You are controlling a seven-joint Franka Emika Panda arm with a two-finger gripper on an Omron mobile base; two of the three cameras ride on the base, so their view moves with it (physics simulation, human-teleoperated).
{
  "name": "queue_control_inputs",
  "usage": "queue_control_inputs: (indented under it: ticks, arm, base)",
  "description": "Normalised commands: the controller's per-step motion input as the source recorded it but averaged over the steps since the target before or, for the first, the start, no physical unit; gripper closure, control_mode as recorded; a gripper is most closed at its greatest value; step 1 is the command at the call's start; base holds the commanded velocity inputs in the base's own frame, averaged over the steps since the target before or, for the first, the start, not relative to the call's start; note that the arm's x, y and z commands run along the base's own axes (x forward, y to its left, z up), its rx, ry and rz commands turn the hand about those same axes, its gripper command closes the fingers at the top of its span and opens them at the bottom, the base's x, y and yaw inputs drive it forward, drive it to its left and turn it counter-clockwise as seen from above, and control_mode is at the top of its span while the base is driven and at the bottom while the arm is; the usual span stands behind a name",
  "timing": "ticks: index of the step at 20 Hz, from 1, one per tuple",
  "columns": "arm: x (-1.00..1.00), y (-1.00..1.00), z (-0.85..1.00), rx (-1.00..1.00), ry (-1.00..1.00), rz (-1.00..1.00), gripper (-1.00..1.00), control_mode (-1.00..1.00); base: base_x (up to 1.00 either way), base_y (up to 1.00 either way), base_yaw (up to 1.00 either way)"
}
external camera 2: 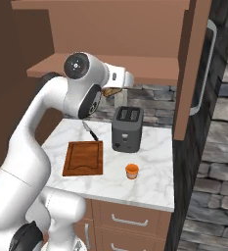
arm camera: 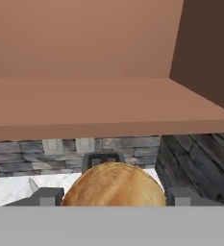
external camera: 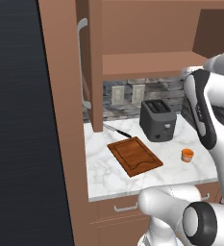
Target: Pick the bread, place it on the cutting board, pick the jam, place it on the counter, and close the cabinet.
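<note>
While the gripper [arm camera: 108,202] clasps the bread [arm camera: 114,185] at lower centre of the hand view, the loaf looks light and soft, best held gently across its flanks. Cutting board [external camera 2: 83,158] lies at centre left of the right base view; toaster [external camera 2: 127,129], knife [external camera 2: 90,130] and jam [external camera 2: 131,171] crowd the surface [external camera 2: 154,184] beside it, beneath the open cabinet [external camera 2: 191,68].

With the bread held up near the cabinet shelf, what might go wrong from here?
1. The bread sits high between the claw fingers, so it may slip and land on the toaster beneath.
2. The open cabinet door stays near the arm and could be struck.
3. The knife lies beside the cutting board, close to the drop spot.
</note>
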Motion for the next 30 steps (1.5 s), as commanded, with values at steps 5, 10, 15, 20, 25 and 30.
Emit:
queue_control_inputs:
  ticks: [5,10,15,20,25,30]
  arm:
    - [-0.51,0.09,0.00,0.00,0.13,0.00,1.00,-1.00]
    - [-0.26,0.18,0.00,0.00,0.12,0.01,1.00,-1.00]
    - [0.00,0.30,-0.05,0.01,0.08,0.08,1.00,-1.00]
    - [0.00,0.33,-0.05,0.01,0.12,0.10,1.00,-1.00]
    - [-0.09,0.32,-0.07,0.03,0.16,0.08,1.00,-1.00]
    - [-0.01,0.34,-0.05,0.01,0.16,0.01,1.00,-1.00]
  base:
    - [0.00,0.00,0.00]
    - [0.00,0.00,0.00]
    - [0.00,0.00,0.00]
    - [0.00,0.00,0.00]
    - [0.00,0.00,0.00]
    - [0.00,0.00,0.00]
